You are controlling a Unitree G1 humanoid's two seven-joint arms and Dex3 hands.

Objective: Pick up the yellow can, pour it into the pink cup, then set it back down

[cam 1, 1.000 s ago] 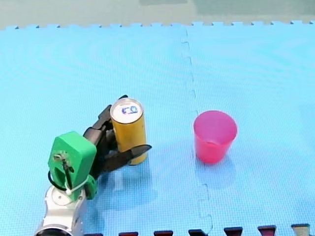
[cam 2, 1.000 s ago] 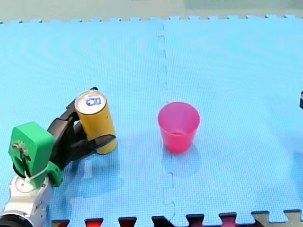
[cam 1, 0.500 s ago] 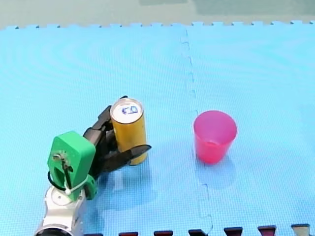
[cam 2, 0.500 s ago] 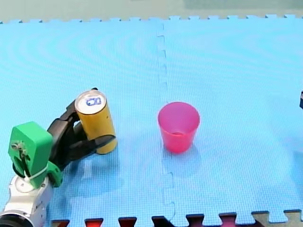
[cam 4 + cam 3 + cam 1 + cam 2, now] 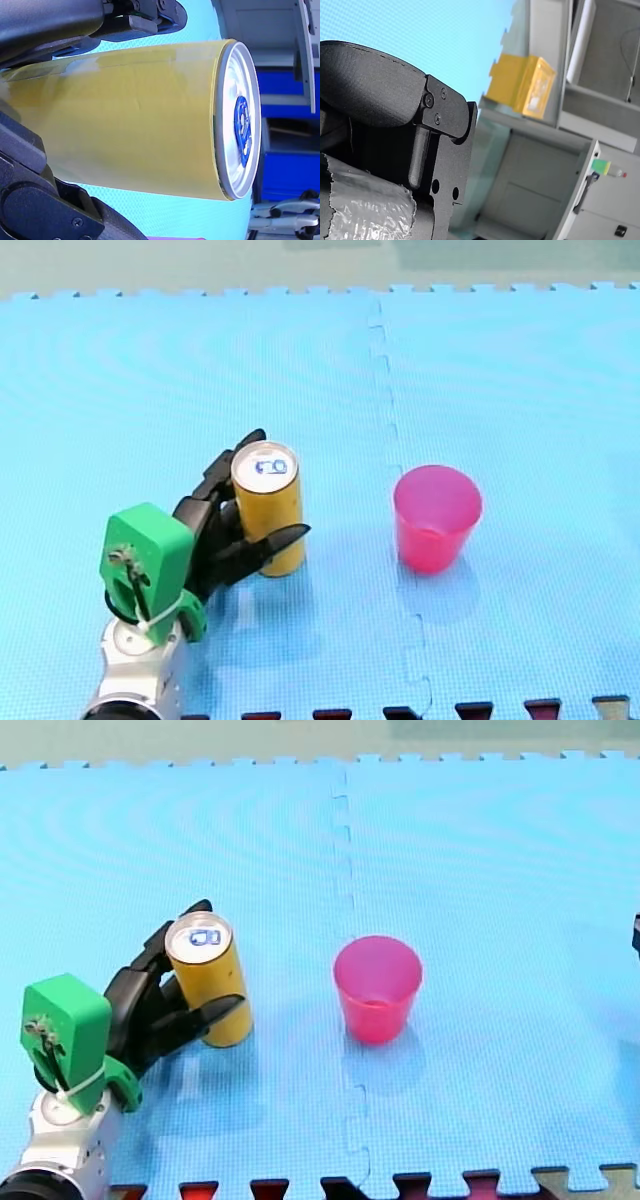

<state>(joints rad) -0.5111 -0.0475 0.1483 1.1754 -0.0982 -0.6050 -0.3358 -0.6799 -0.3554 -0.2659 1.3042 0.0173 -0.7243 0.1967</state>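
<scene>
Where my left arm comes in: from the lower left of the blue foam mat (image 5: 520,380), a silver forearm (image 5: 135,675) with a green block (image 5: 147,560) at the wrist.
Left hand (image 5: 215,535): closed on the yellow can (image 5: 270,515), gripping it round its lower half. One of my fingers (image 5: 283,537) crosses the can's near side and the others reach up behind its left side.
Yellow can: upright with a slight lean, its silver top and blue tab facing up, left of the seam. Whether its base touches the mat I cannot tell.
Second wrist view: the same can (image 5: 125,115) close up, my black fingers (image 5: 50,25) pressed along its side, silver lid (image 5: 242,125) toward the far end.
Seam (image 5: 383,390): runs from the mat's far edge to its near edge, between can and cup.
Pink cup (image 5: 436,517): upright, mouth open upward, standing at the seam and mostly on the right panel, well apart from the can and my hand.
First wrist view: a black hand casing (image 5: 395,100) with grey tape (image 5: 365,210), and a yellow box (image 5: 525,85) beyond the mat's edge by grey cabinets.
Right hand: open or closed, I cannot tell.
</scene>
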